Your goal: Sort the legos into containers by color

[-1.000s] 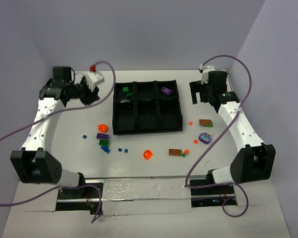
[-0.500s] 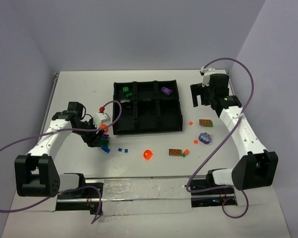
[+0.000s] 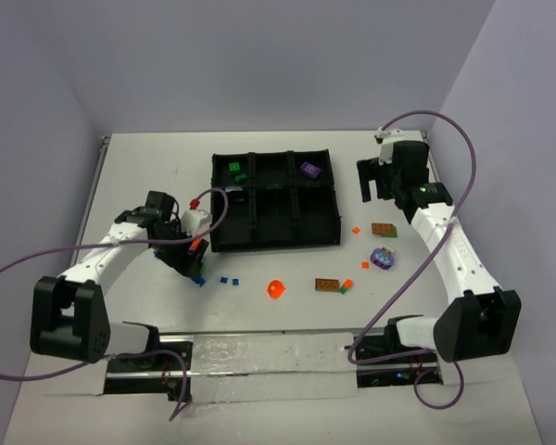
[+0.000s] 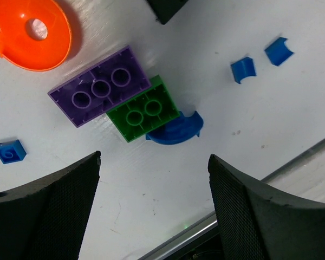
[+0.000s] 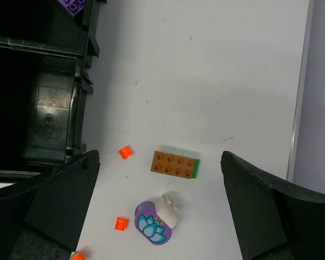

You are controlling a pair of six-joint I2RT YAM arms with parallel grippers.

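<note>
The black tray (image 3: 274, 246) with its six containers stands mid-table. Green legos (image 3: 233, 166) lie in its back-left compartment and a purple one (image 3: 309, 170) in the back-right. My left gripper (image 3: 191, 261) hangs low at the tray's front-left, open and empty (image 4: 154, 162). Just ahead of its fingertips lie a purple brick (image 4: 100, 85), a green brick (image 4: 142, 115) and a blue curved piece (image 4: 176, 129), touching each other. My right gripper (image 3: 375, 181) is open, high over a brown brick (image 5: 173, 164) and a purple flower piece (image 5: 151, 225).
An orange round piece (image 4: 30, 32) and small blue bits (image 4: 242, 69) lie near the left cluster. In front of the tray sit an orange cone (image 3: 276, 289) and a brown brick (image 3: 328, 286). Small orange bits (image 5: 125, 153) lie right of the tray. The table's metal front edge (image 4: 292, 162) is close.
My left arm swung from the back left down to the brick cluster at the tray's front-left, and its jaws opened wider. The right arm barely moved.
</note>
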